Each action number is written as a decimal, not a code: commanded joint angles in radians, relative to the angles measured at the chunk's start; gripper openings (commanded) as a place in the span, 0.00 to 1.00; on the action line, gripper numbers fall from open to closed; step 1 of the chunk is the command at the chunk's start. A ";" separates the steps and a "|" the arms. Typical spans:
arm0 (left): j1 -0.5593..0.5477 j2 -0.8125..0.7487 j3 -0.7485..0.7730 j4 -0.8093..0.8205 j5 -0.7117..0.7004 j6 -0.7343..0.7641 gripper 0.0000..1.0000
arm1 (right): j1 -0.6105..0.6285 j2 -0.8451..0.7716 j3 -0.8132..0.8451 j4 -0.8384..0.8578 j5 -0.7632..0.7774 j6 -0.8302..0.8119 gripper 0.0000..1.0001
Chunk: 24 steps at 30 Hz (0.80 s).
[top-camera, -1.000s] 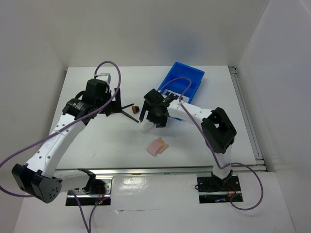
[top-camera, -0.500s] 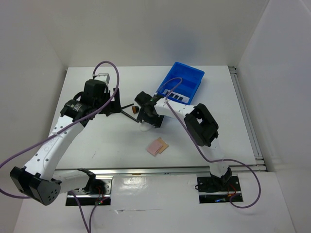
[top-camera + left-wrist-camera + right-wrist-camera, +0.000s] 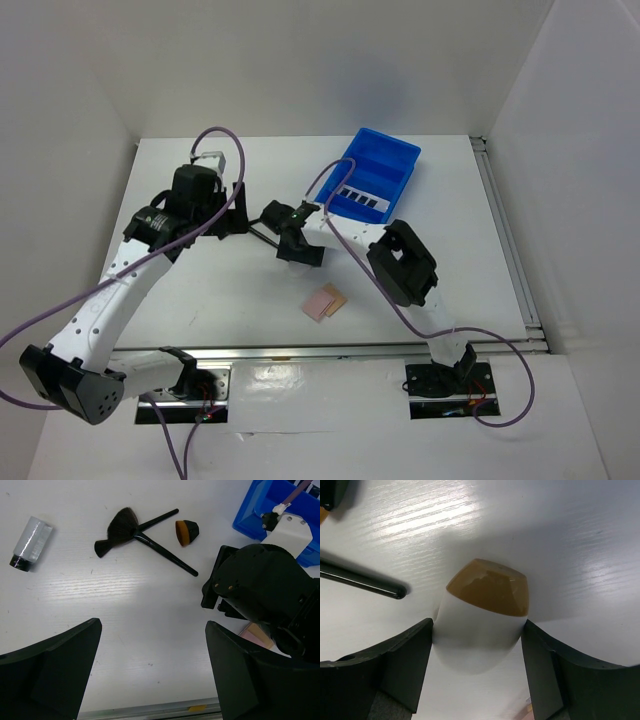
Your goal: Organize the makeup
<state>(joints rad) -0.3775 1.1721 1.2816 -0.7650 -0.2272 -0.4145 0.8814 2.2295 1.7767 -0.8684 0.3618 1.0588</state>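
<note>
The sponge, white with a tan tip, lies on its side on the table near the middle. The right claw is down over it and grasps it, one finger against each flank. In the right wrist view a black brush handle ends just beside the sponge at 9 o'clock.

From above, two crossed brushes lie at 10 o'clock of the sponge, with a short dark stub with a tan top close by them. A clear bottle with a black cap lies well apart. The pads sit at 5 o'clock, overlapping. At 1 o'clock stands the blue tray, with the palette in its near end.

The left claw hangs over the table at 10 o'clock, released wide and holding nothing.
</note>
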 commanded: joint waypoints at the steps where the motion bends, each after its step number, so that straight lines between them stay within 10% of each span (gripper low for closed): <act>1: -0.003 -0.034 -0.007 0.009 -0.008 0.014 0.99 | 0.007 -0.025 0.018 -0.009 0.049 -0.028 0.43; 11: -0.003 -0.034 0.021 0.009 -0.027 0.014 0.99 | 0.007 -0.249 -0.014 0.158 0.069 -0.255 0.23; 24: -0.003 -0.034 0.044 0.009 -0.027 0.005 0.99 | -0.114 -0.324 0.067 0.095 0.187 -0.356 0.22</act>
<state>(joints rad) -0.3775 1.1622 1.2812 -0.7662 -0.2413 -0.4179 0.8177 1.9598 1.8191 -0.7712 0.4736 0.7387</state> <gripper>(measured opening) 0.992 0.742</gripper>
